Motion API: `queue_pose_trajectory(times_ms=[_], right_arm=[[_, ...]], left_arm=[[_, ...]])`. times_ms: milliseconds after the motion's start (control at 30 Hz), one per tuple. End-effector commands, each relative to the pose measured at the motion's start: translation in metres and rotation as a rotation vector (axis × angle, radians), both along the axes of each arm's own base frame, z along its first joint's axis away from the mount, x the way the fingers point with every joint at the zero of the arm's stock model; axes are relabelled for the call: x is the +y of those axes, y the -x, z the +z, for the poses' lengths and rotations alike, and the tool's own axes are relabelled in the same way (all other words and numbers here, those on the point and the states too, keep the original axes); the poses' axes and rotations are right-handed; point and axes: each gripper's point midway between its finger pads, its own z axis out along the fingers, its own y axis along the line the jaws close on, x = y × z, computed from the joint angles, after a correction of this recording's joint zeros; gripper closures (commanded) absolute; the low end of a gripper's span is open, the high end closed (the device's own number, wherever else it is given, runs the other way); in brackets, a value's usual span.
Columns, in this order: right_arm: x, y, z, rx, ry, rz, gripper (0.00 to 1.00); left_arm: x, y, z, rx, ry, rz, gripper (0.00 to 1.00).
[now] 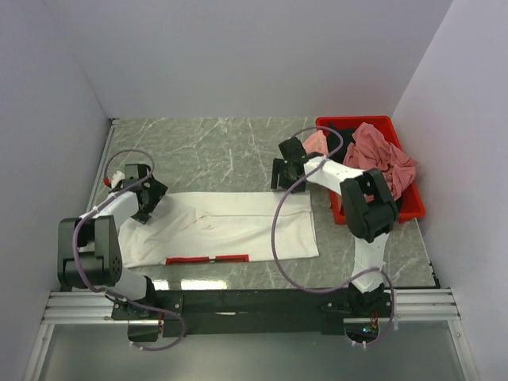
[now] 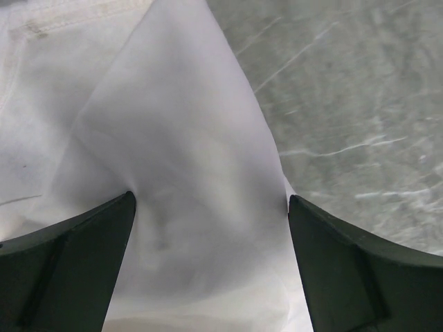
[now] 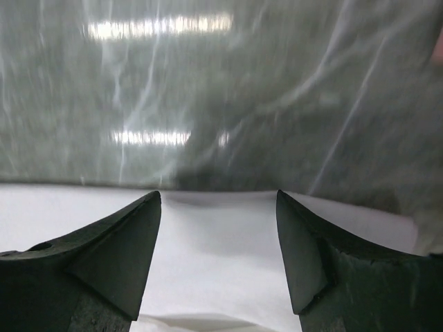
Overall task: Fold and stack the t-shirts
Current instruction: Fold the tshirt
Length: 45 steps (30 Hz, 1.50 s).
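A large white t-shirt [image 1: 238, 226] lies spread flat on the marble table, with a red strip of its print [image 1: 208, 259] showing at the near edge. My left gripper [image 1: 147, 208] is at the shirt's far left corner. In the left wrist view it [image 2: 211, 200] is open, with white cloth [image 2: 173, 138] lying between the fingers. My right gripper [image 1: 284, 181] is at the shirt's far right edge. In the right wrist view it [image 3: 218, 194] is open over the cloth's edge [image 3: 214, 249]. A light pink tee [image 1: 316, 141], a dusty rose tee [image 1: 385, 159] and a black one [image 1: 339, 132] lie in a heap.
The heap sits in a red plastic bin [image 1: 353, 121] at the right, against the right wall. White walls close in the table on the left, back and right. Bare marble [image 1: 206, 151] lies beyond the shirt. The arms' mounting rail runs along the near edge.
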Motion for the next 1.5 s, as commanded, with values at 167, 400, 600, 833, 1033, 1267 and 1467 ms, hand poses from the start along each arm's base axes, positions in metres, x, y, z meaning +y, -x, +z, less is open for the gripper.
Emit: queue_pose_trajectory(times_ms=[167,400,600,833,1033,1267,1467], right_arm=[[0.001,-0.073,0.015,-0.087,0.031,0.024,0.25],[-0.005,-0.071,0.096,-0.238,0.032,0.058,0.24],[-0.004,-0.02,0.126,-0.302,-0.019,0.078,0.24],[0.011,0.012,0.134,-0.302,-0.081,0.14,0.23],[0.018,0.024,0.137,-0.301,-0.093,0.16,0.23],[0.014,0.037,0.13,-0.28,-0.093,0.161,0.23],[0.005,0.045,0.123,-0.267,-0.068,0.15,0.23]], left_arm=[[0.009,-0.063,0.024,-0.078,-0.049,-0.048,0.0],[-0.002,-0.073,0.084,-0.203,-0.038,-0.097,0.0],[-0.036,0.004,0.08,-0.185,-0.002,-0.137,0.01],[-0.058,0.087,0.066,-0.195,0.046,-0.131,0.01],[-0.072,0.112,0.05,-0.215,0.133,-0.169,0.0],[-0.056,0.108,0.028,-0.157,0.058,-0.098,0.04],[-0.06,0.079,0.034,-0.214,0.048,-0.123,0.23]])
